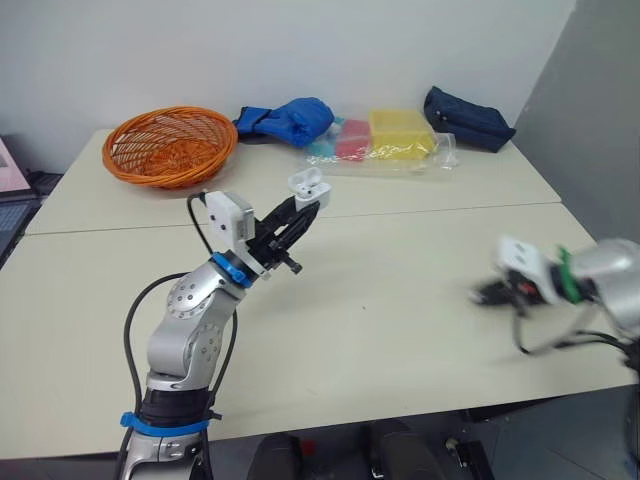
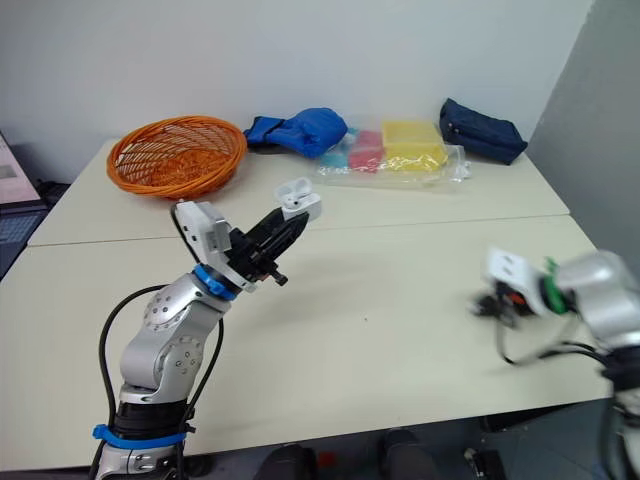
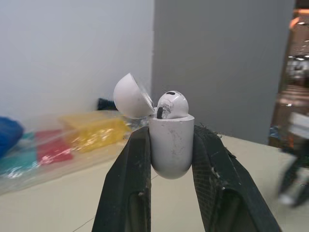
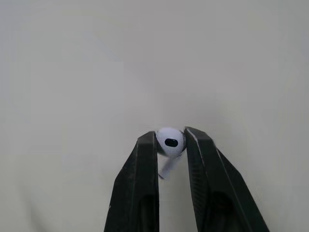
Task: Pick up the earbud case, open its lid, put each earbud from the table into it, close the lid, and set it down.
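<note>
The earbud case (image 1: 308, 187) is held above the bench (image 1: 400, 330), in front of the orange basket (image 1: 170, 145) and to its right. It is clamped across its lower body by the left end effector (image 2: 291, 221). The lid (image 3: 131, 96) is swung open on its hinge, and one earbud (image 3: 172, 103) is already seated in a well.

The case is judged to be light, rigid and glossy, so slipping between the black fingers (image 3: 126, 183) is to be expected if the squeeze is relaxed. The hold on the flat sides below the rim is well chosen, because the hinge, the lid and the wells are left free.

The second earbud (image 4: 169, 141) is pinched by its rounded head in the right end effector (image 1: 488, 293), far to the right of the basket and nearer the robot. It is lifted off the bench. Being tiny, smooth and round, it could easily be squirted out by too firm a grip. The stem is left exposed below the head, and the stem is the part to be guided into the empty well.
</note>
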Robot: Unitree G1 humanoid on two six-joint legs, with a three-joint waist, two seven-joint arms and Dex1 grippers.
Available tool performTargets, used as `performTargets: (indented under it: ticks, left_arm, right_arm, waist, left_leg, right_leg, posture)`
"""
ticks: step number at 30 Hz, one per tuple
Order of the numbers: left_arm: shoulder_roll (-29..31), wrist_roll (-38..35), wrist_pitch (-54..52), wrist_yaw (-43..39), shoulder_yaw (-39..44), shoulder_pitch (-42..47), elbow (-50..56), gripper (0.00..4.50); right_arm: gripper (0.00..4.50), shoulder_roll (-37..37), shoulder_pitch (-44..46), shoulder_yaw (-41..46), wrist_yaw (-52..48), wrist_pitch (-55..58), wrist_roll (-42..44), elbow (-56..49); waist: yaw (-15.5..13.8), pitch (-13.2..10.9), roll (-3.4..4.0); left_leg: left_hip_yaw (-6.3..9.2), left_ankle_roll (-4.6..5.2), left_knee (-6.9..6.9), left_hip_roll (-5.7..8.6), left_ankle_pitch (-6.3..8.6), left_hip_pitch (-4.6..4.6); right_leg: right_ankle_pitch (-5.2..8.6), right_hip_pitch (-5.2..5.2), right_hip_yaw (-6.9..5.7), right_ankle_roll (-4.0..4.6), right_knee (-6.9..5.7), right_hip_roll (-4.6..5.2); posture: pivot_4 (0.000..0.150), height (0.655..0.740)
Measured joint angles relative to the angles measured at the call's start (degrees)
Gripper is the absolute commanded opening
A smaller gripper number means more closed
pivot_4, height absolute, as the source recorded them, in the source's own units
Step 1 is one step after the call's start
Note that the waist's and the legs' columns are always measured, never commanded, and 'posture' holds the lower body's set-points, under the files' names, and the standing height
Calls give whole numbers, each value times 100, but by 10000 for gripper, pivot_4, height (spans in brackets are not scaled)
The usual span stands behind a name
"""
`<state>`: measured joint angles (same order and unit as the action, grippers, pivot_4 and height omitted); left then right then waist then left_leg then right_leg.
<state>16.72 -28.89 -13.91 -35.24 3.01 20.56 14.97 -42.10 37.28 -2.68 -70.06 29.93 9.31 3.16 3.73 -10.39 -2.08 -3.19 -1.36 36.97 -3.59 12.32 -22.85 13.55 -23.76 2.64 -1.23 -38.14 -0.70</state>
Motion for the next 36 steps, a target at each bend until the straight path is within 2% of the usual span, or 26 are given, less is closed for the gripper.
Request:
performTargets:
  ticks: [2, 4, 5, 8, 10, 19, 26, 36]
  left_arm:
    - [2, 3, 48, -34, 12, -1, -38, 7869]
    - [8, 5, 80, -40, 38, 3, -122, 7869]
    - [12, 9, 88, -36, 95, 9, -183, 7869]
    - [-48, 14, 91, -48, 54, 187, -281, 7869]
    - [-64, 12, 107, -63, 26, 237, -300, 7869]
    - [-134, -51, 101, -308, -53, 366, -424, 7869]
    - [-168, -50, 84, -310, -64, 377, -425, 7869]
    - [-175, -49, 84, -318, -64, 377, -424, 7869]
  right_arm:
    - [4241, 541, 434, 653, 782, 810, 573, -585]
    - [4241, 862, 502, 1042, 1319, 1237, 985, -1266]
    - [4241, 1245, 504, 1248, 1657, 1436, 1250, -1644]
    - [4241, 2011, 490, 1259, 2326, 1804, 1895, -2418]
    - [4241, 2043, 484, 1255, 2571, 1884, 2031, -2582]
    - [4241, 2190, 658, 924, 2917, 1626, 2185, -2242]
    - [4241, 2267, 706, 457, 3065, 988, 1883, -1731]
    - [4241, 2468, 945, 243, 3159, 299, 1673, -1298]
  waist:
    - [-82, 1, 1]
    - [-215, 4, -2]
    - [-224, 6, -5]
    - [-229, 7, -2]
    - [-252, 7, -2]
    - [-206, 7, -2]
    - [-203, 7, -2]
    - [-202, 7, -2]
  left_leg:
    - [11, -1, -6, -8, 0, -11]
    - [19, -1, -12, -9, 1, -20]
    - [17, -4, -16, -10, 3, -29]
    - [11, -5, -2, -6, 5, -98]
    - [7, -5, -1, 4, 5, -104]
    - [13, -3, -1, -6, 4, -93]
    - [12, -3, -2, -7, 4, -95]
    - [13, -3, -2, -8, 4, -94]
  right_leg:
    - [6, -6, -13, 11, 1, -6]
    - [22, -6, -18, 22, 10, -3]
    - [24, -11, -18, 22, 15, -2]
    - [21, -68, -20, 15, 14, 2]
    - [10, -71, -23, 28, 19, 17]
    - [17, -69, -25, 9, 11, -1]
    - [18, -70, -23, 10, 16, -2]
    - [18, -70, -25, 10, 13, -2]
  posture:
    - [1500, 7400]
    - [1500, 7400]
    - [1500, 7400]
    - [1500, 7400]
    - [1500, 7400]
    - [1500, 7400]
    - [1500, 7400]
    - [1500, 7400]
